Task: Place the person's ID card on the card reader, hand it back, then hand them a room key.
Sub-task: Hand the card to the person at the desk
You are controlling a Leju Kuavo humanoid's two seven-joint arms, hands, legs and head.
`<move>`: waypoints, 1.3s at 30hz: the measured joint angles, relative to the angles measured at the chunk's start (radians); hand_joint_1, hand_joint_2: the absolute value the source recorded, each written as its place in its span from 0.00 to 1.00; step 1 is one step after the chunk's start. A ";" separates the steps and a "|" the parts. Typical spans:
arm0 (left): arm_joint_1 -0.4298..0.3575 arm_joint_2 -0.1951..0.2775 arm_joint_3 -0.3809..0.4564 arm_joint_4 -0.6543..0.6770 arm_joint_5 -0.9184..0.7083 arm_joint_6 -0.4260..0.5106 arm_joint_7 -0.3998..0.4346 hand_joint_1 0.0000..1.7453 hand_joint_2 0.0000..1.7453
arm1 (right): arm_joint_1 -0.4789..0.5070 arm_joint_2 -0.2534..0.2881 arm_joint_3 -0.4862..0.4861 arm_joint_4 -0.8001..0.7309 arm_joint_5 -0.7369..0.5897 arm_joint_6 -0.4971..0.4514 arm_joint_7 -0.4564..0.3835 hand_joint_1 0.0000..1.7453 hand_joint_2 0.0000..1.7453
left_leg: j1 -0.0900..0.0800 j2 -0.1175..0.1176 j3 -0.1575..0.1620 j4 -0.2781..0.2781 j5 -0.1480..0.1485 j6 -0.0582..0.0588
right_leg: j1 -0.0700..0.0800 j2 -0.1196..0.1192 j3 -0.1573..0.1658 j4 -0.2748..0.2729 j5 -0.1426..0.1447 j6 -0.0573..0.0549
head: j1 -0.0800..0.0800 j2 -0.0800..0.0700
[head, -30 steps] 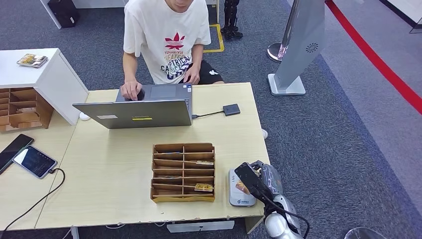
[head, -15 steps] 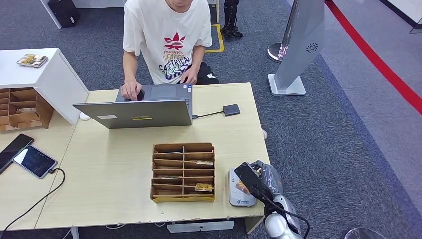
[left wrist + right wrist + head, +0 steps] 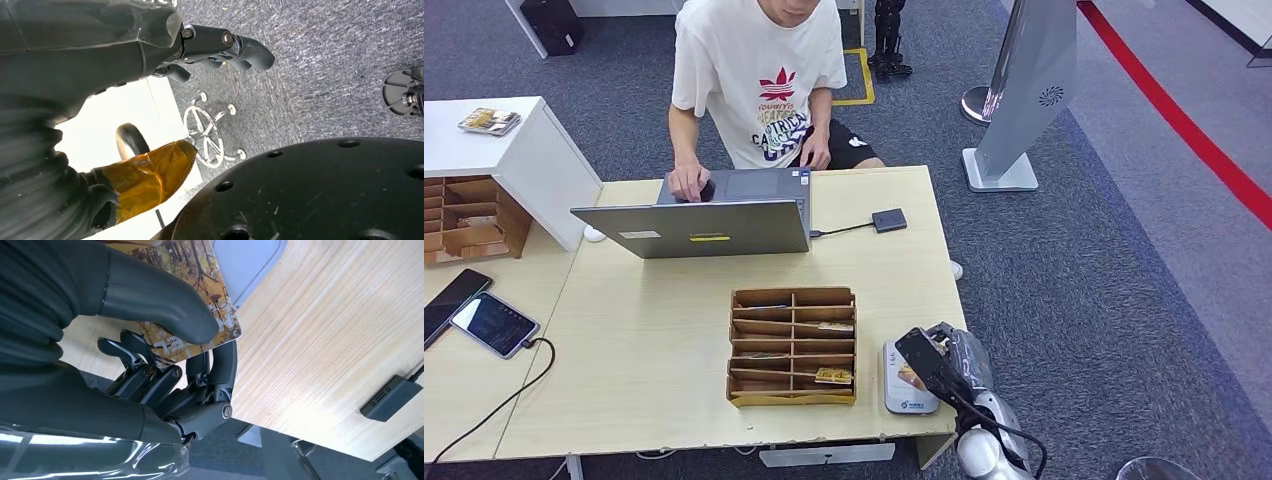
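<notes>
My right hand (image 3: 944,362) hangs over the table's front right corner, just above the grey card reader (image 3: 908,390). In the right wrist view this hand (image 3: 165,365) pinches the ID card (image 3: 222,320), printed with an autumn forest picture, between the thumb and the dark fingers (image 3: 220,365). The card lies partly over the reader (image 3: 250,260). The person (image 3: 759,80) sits behind the laptop (image 3: 694,228) with one hand on it. Room key cards lie in the wooden organiser (image 3: 792,346). My left hand (image 3: 220,45) hangs over the carpet, holding nothing, fingers loosely apart.
A small black hub (image 3: 889,219) is cabled to the laptop and also lies on the wooden table (image 3: 325,340). Two phones (image 3: 479,315) rest on the left table beside a white cabinet (image 3: 519,150). A grey stand (image 3: 1024,90) is on the carpet at the right.
The person has shifted a little in their seat. My right hand and the card have stayed in place over the reader.
</notes>
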 joint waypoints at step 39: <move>-0.022 0.022 0.000 -0.012 -0.207 0.006 0.004 0.00 1.00 | -0.463 0.068 0.322 -0.319 -0.097 0.033 -0.019 1.00 1.00 | 0.000 0.000 -0.004 0.000 0.004 -0.001 | 0.000 0.001 -0.004 0.002 0.002 -0.001 | 0.000 0.000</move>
